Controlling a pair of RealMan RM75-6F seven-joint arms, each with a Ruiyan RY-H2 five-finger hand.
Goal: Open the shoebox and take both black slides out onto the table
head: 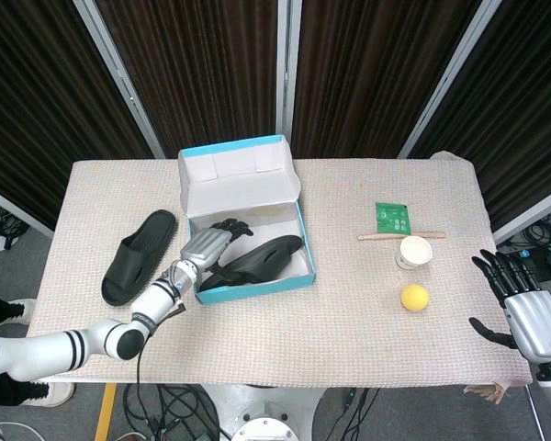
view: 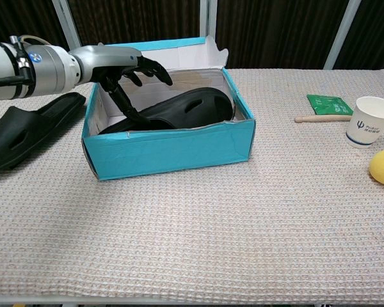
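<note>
The shoebox (head: 248, 230) stands open near the middle of the tabletop (head: 349, 312), its lid (head: 237, 175) folded up at the box's 12 o'clock side. One black slide (head: 255, 261) lies inside the box, tilted, with its toe end riding up toward the 3 o'clock wall. The other black slide (head: 139, 256) lies flat on the tabletop at 9 o'clock from the box, just beside it but apart.

The left robot hand (head: 211, 246) reaches over the box's 9 o'clock wall and into the opening, above the heel end of the slide inside. Its fingers (view: 155, 66) are spread apart, and in the chest view the thumb points down toward the slide; whether it touches the slide cannot be told. It holds nothing.

The right robot hand (head: 523, 308) hovers off the tabletop's edge at 4 o'clock, fingers apart and holding nothing.

At 3 o'clock from the box, well apart, sit a green packet (head: 394, 219), a wooden stick (head: 399, 236) just below it, a paper cup (head: 414, 253) touching the stick, and a yellow ball (head: 414, 297) near the cup at its 6 o'clock.
</note>
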